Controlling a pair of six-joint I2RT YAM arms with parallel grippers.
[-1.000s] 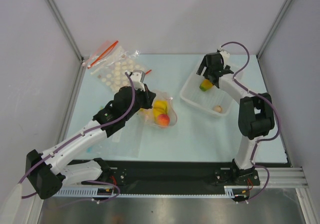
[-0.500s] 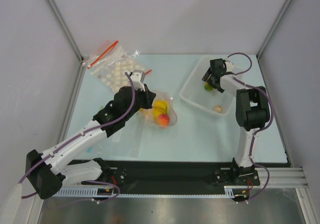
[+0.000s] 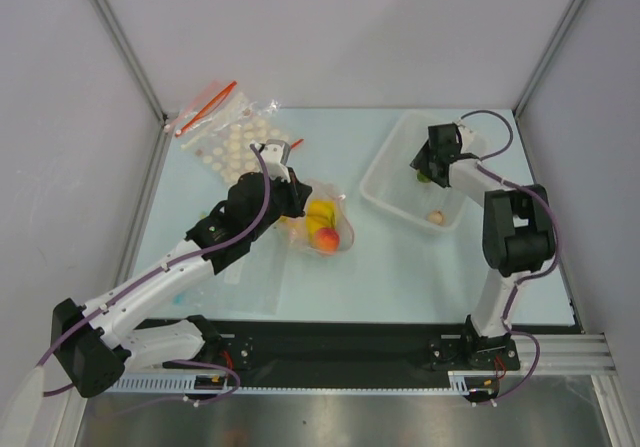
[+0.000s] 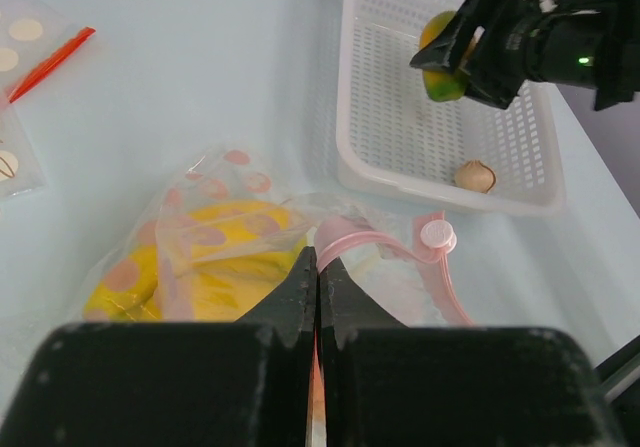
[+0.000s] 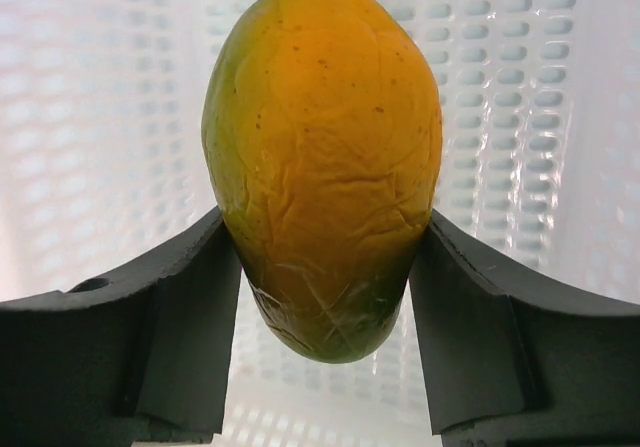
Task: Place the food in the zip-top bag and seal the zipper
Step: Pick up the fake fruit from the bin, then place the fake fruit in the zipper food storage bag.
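The step in hand is the pick of the third fruit. The right gripper [image 5: 322, 259] is down in the white perforated basket [image 4: 390, 137], which sits by the far right corner of the surface [image 3: 400, 267]. Its jaws are pressed against both flanks of the mango [image 5: 320, 147], with the fruit standing on end between them. Whether the mango is clear of the basket floor I cannot tell.

The left gripper [image 4: 317, 267] has its jaws pinched fully together on the mouth edge of the zip-top bag [image 4: 200, 182], right at the pink zipper [image 4: 350, 235]. The bag lies about mid-surface, a little to the left. Inside it are the banana bunch [image 4: 230, 267] and the peach [image 3: 327, 239]. The small beige piece [image 4: 474, 176] is loose in the basket by its near wall.

So the task looks roughly half done, and the zipper is unsealed.

The next move calls for a straight lift clear of the basket rim, then a carry leftward to the bag. The mouth looks slack and only partly gaping, so the left arm will likely need to raise the held lip for the fruit to drop in and not land on the plastic.
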